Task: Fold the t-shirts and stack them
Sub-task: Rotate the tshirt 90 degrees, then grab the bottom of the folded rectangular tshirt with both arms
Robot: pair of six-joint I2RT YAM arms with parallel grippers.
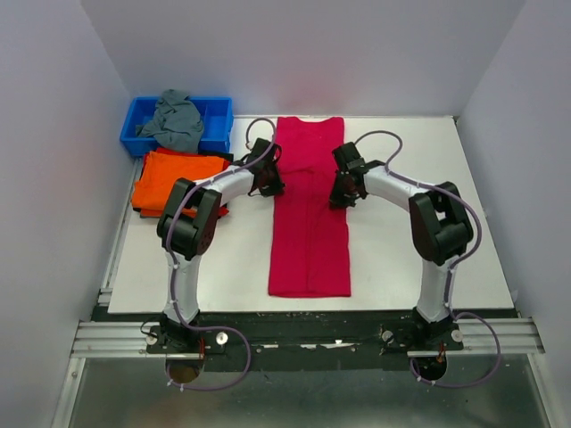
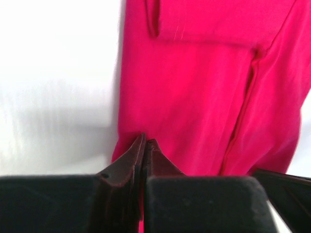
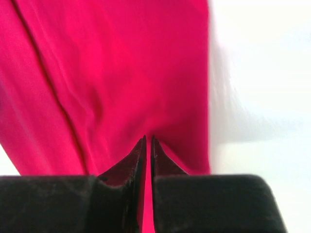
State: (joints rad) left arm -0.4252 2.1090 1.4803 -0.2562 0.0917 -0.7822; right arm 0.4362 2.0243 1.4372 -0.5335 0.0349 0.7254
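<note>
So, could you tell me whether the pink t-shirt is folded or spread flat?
Partly folded: the pink t-shirt lies as a long narrow strip, sides turned in.

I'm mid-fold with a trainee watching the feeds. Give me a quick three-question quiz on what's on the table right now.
1. True or false: the red shirt lies spread flat with both sleeves out.
2. What is in the blue bin? A) a gray shirt B) a towel C) a cup
3. Fill in: the orange pile lies on the ___ arm's side.

Key
1. False. It is folded into a long strip, and the left gripper and right gripper have their jaws shut and empty just above its two long edges.
2. A.
3. Left.
</note>
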